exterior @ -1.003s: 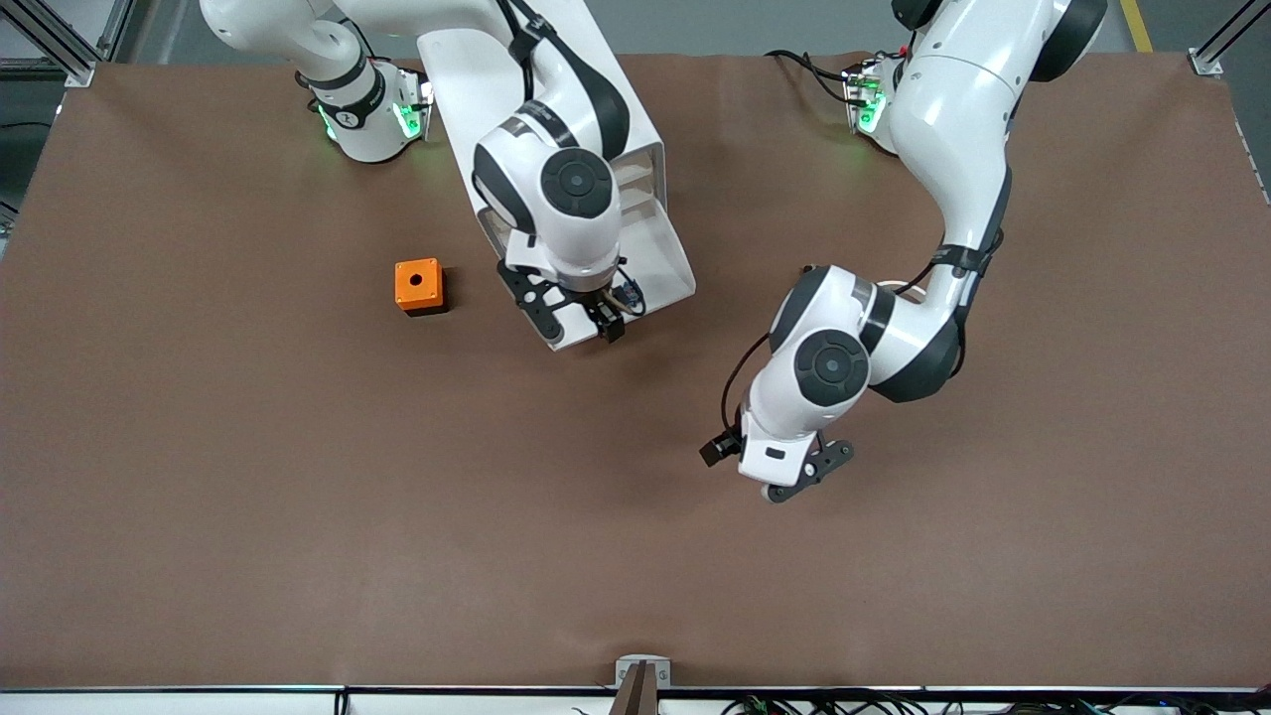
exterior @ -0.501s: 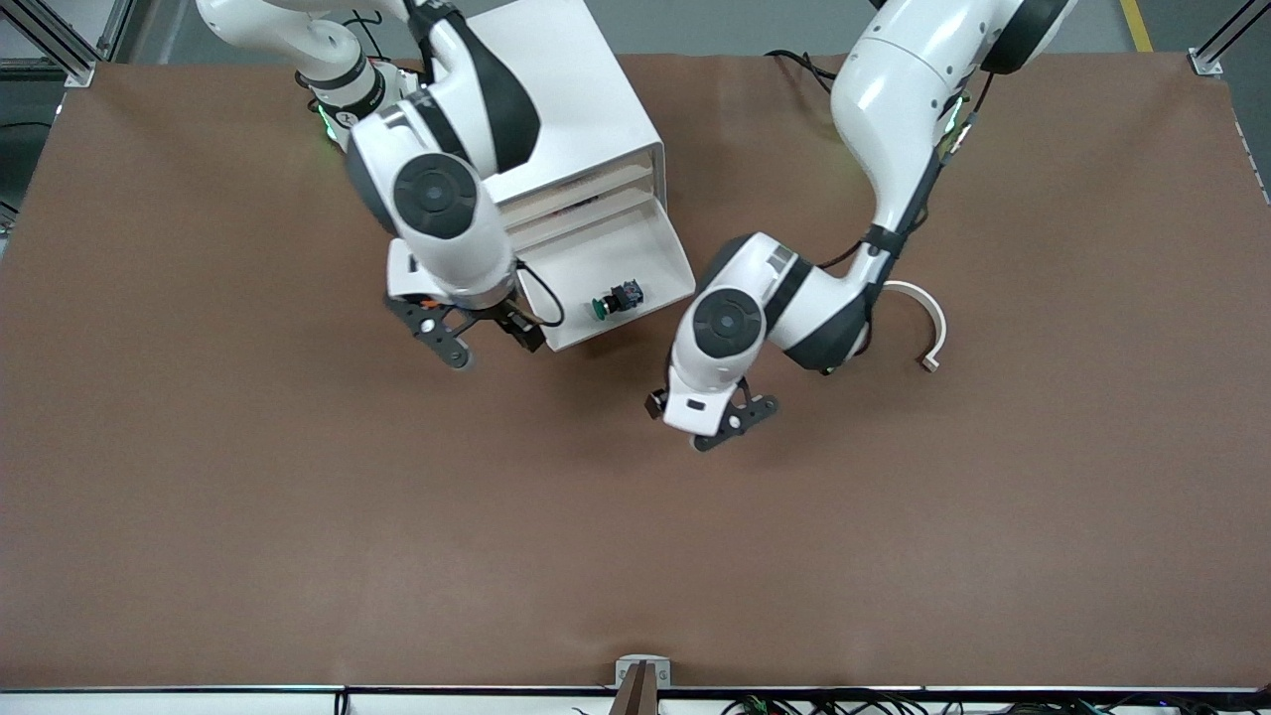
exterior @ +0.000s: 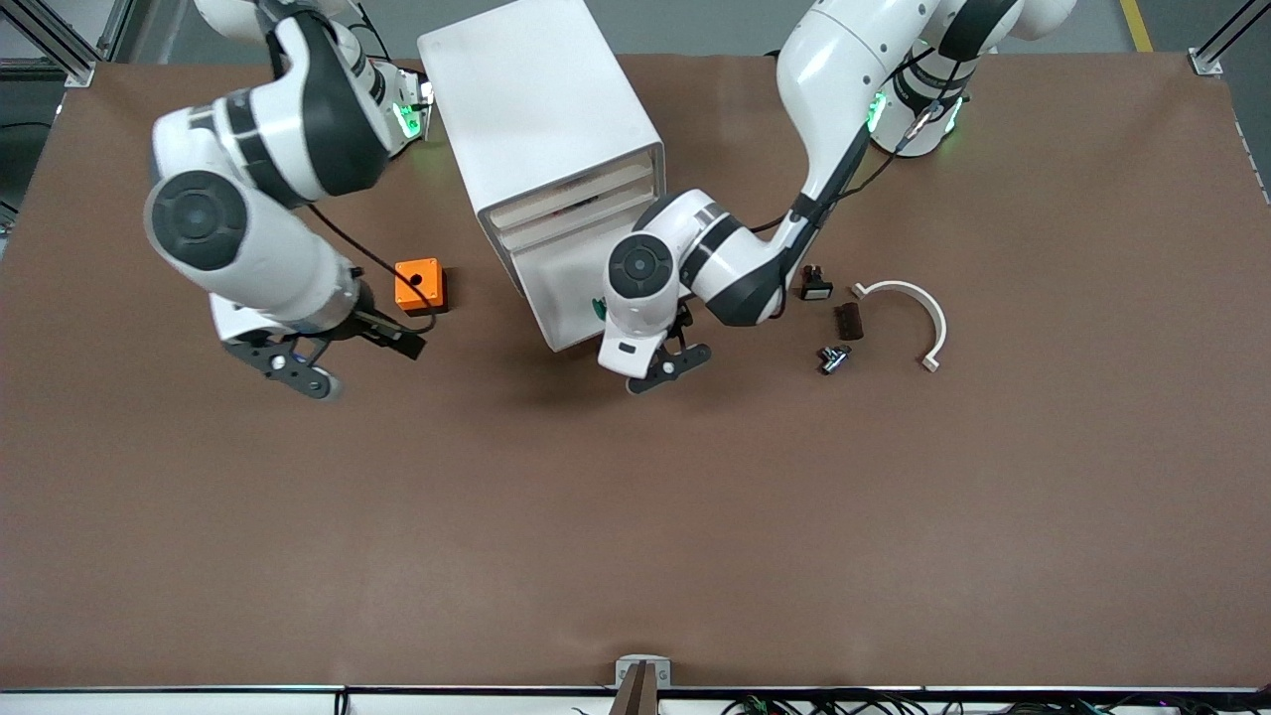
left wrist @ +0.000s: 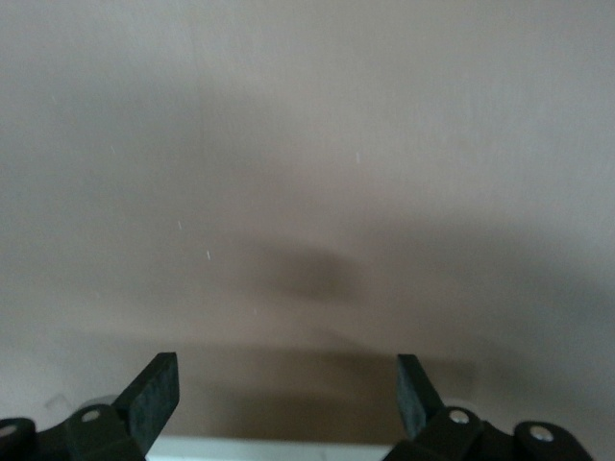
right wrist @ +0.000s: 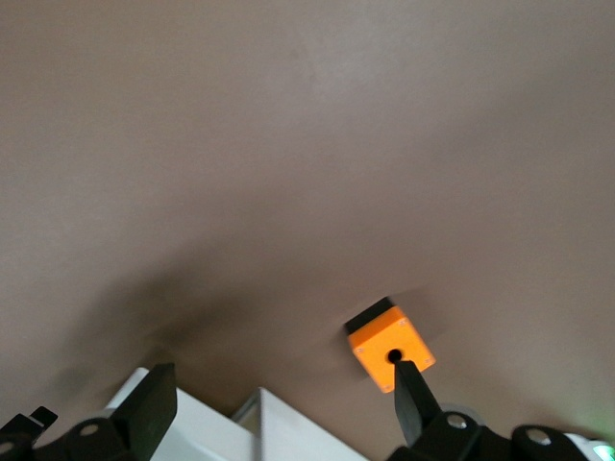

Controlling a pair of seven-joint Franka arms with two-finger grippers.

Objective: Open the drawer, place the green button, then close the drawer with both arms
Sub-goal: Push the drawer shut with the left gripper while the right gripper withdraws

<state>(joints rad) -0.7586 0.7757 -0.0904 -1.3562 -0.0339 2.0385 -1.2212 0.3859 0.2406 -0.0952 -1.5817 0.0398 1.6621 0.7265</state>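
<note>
Both wide tools now off the drawer, orange cube uncovered beside the cabinet

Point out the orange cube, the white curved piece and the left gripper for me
orange cube (exterior: 418, 284), front view, on its top face beside the round hole.
white curved piece (exterior: 918, 298), front view, on the arc's crown.
left gripper (exterior: 667, 370), front view, midway between its open fingertips.
</note>
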